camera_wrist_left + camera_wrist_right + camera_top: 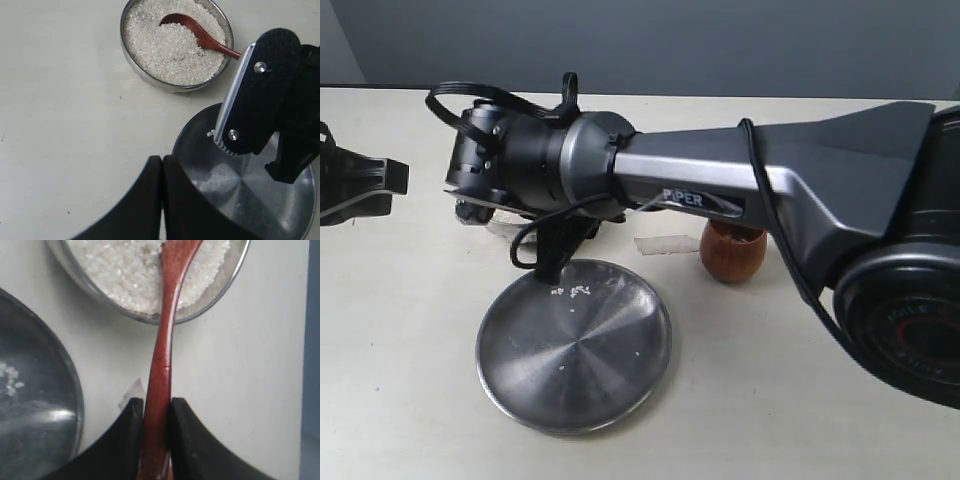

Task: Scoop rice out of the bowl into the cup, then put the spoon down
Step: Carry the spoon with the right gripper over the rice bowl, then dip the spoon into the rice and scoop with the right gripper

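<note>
While right end effector [156,407] clamps spoon [167,315], tip in rice [115,265]

— What is in the bowl [150,80]?
— It is full of rice [170,55]; the spoon [192,27] head rests in the grains.
— Your fingers [145,200]?
— Pressed together, nothing between them, at the plate [245,205] edge.

Setting: robotics lab or test bench, by the look of it. Plain off-white table [400,330], with a flat grey-blue wall [670,40] behind it. Grey-and-black robot arm [720,170] lettered PIPER reaches across the table; black cable [470,95] looped at its wrist. Kitchen-type props only: steel plate [575,345], wooden cup [732,255]. Strip of pale tape [665,243] on the table beside the cup.
</note>
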Controlling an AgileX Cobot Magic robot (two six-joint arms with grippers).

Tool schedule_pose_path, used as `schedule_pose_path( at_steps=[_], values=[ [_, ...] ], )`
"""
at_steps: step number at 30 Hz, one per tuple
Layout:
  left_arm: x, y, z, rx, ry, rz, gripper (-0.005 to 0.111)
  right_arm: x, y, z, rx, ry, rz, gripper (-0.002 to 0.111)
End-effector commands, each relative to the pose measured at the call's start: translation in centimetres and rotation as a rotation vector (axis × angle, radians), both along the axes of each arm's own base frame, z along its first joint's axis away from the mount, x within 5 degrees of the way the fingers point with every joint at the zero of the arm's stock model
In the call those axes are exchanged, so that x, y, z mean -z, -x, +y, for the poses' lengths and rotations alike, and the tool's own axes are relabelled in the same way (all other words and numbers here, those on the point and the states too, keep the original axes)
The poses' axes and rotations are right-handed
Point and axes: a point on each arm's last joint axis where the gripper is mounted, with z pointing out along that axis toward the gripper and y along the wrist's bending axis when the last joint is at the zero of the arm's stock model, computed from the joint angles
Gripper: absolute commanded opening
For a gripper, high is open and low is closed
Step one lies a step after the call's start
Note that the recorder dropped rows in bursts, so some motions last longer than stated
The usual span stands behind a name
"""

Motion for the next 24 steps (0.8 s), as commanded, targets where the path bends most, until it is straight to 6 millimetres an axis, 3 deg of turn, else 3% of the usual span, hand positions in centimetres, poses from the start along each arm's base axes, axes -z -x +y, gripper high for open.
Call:
schedule_pose_path(
  at_steps=[1, 6, 9, 17, 24],
  values=[
    [-0.2, -0.1, 0.0, 0.000, 0.001, -0.014, 0.000, -0.8, -0.5, 0.1, 0.095, -0.117, 0.047, -0.001],
    [-0.2, -0.1, 0.0, 0.000, 0.001, -0.014, 0.000, -0.8, -1.3, -1.4, 0.198, -0.105, 0.102, -0.001],
    [-0.2, -0.1, 0.0, 0.000, 0.001, -0.014, 0.000, -1.0, -1.7, -1.9, 0.262, -0.194, 0.184, -0.001],
    [-0.2, -0.1, 0.0, 0.000, 0.001, -0.014, 0.000, -1.1, -1.7, -1.9, 0.301, -0.274, 0.256, -0.001],
    [-0.2, -0.1, 0.0, 0.000, 0.001, -0.014, 0.000, -2.9, -1.7, -2.4, 0.308, -0.314, 0.249, -0.001]
  ],
)
